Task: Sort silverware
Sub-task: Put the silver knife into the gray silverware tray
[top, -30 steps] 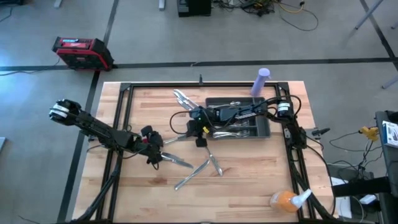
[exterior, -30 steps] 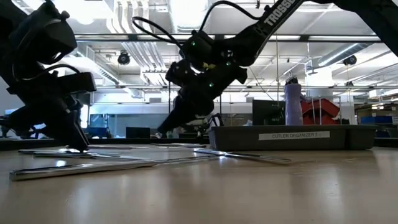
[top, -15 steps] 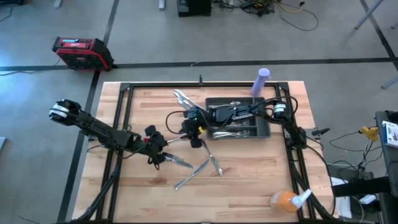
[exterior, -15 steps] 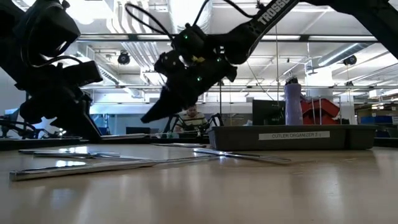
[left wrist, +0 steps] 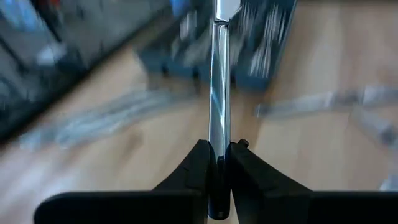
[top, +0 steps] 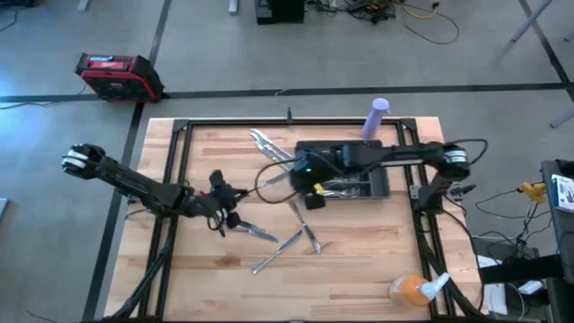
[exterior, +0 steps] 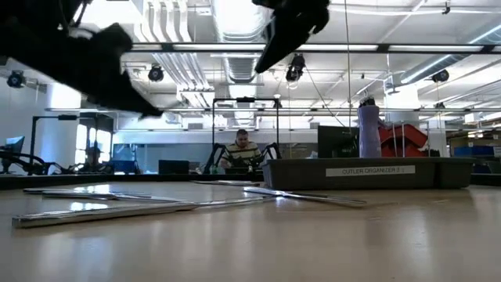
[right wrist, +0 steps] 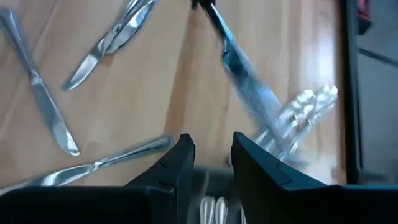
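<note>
We see the dark grey cutlery organizer (top: 375, 184) on the far right part of the wooden table (top: 359, 260); its compartments hold several shiny pieces (top: 345, 188), too small for us to count or sort by kind; in the low view its wall (exterior: 368, 172) bears a label reading cutlery organizer. Our right gripper (top: 309, 188) hangs at the tray's left end with its fingers (right wrist: 180, 168) parted and nothing between them; our left gripper (top: 229, 199) sits out over the left-middle of the table, and its fingers (left wrist: 199, 168) are clamped on a slim silver piece (left wrist: 219, 93) that stands straight out ahead of them, its kind hidden from us. Loose silverware lies in front of the tray: two pieces (top: 300, 235) meeting near the middle, two overlapping knives just beside the left gripper, and a cluster (top: 266, 142) near the far edge, left of the tray; the right wrist view shows four loose knives (right wrist: 43, 106) and a bunch of forks (right wrist: 298, 118). The near half of the table is mostly bare wood; a lilac cylinder (top: 377, 118) stands at the far edge and an orange spray bottle (top: 414, 288) at the near right corner.
</note>
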Controlling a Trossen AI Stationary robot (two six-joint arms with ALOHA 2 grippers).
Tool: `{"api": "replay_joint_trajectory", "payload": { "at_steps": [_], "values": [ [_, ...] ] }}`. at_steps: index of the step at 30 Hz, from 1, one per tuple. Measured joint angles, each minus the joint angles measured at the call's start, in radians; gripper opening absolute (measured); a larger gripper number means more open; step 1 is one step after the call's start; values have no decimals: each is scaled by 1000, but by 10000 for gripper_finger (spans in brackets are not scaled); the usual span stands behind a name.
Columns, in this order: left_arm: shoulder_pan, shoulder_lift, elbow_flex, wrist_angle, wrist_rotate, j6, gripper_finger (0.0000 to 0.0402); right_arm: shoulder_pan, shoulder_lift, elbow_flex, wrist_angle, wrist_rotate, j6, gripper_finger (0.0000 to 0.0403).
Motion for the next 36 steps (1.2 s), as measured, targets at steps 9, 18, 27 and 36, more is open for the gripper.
{"api": "replay_joint_trajectory", "payload": {
  "at_steps": [9,18,27,36],
  "values": [
    [1,-114,-11,273,74,234,25,-1,-36,-349,712,-108,76,132],
    [1,-118,-11,441,154,349,25,-4,127,-472,1640,-179,138,155],
    [1,-89,-11,564,177,420,25,-3,218,-316,1599,-256,133,135],
    [1,-90,-11,604,177,469,25,-3,221,-295,1598,-261,140,52]
  ]
}}
